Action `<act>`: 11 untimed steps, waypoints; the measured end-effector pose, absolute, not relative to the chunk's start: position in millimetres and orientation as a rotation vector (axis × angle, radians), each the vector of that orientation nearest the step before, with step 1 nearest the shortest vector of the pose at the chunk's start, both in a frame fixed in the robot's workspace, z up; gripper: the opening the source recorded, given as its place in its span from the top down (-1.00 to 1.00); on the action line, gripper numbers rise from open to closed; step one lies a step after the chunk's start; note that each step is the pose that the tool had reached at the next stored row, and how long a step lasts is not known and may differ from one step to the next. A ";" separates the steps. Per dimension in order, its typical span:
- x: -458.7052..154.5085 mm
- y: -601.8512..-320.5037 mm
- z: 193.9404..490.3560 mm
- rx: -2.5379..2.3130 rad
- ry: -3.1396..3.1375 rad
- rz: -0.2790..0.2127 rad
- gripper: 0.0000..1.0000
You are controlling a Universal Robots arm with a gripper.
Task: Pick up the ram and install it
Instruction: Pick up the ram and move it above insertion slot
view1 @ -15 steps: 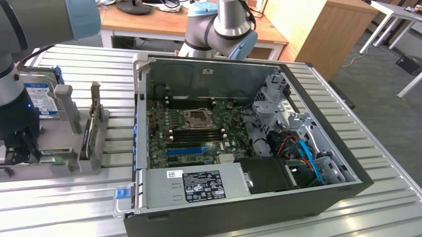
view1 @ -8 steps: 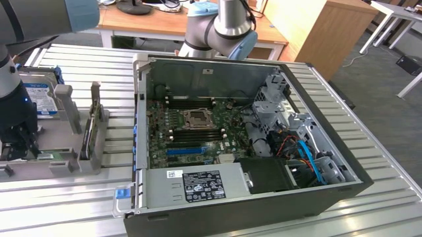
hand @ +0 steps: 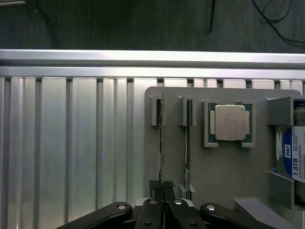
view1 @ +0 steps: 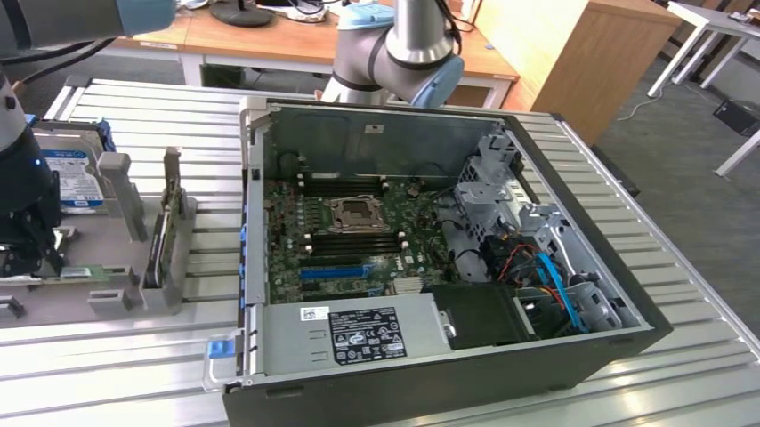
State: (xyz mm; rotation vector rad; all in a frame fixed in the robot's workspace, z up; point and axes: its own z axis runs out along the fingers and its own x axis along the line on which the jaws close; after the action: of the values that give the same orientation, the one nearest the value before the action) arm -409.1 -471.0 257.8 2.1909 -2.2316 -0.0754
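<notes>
**Fingers closed on the ram in its holder**

Nearest us, the gripper (hand: 162, 187) pinches one end of the ram (hand: 161, 143), which stands on edge in a slot of the grey holder (hand: 224, 171). Just beside it we see a second stick (hand: 188, 138) in its own slot, then the processor (hand: 230, 122) and the hard drive (hand: 291, 152). Farther off, toward the exterior view's right, the open computer case (view1: 320, 133) lies on the slatted table (view1: 700, 302).

Ribbed bare-metal table (hand: 71, 143), matt grey plastic holder (hand: 224, 167), smooth metal processor lid (hand: 230, 122), circuit-board ram (hand: 162, 143), wooden desk (view1: 273, 40)
</notes>
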 end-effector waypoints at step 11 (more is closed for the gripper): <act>-409.1 -471.0 279.6 2.191 -2.231 -0.075 0.76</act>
State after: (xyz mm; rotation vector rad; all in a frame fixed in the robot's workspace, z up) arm -409.1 -471.0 279.6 2.1912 -2.2312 -0.0754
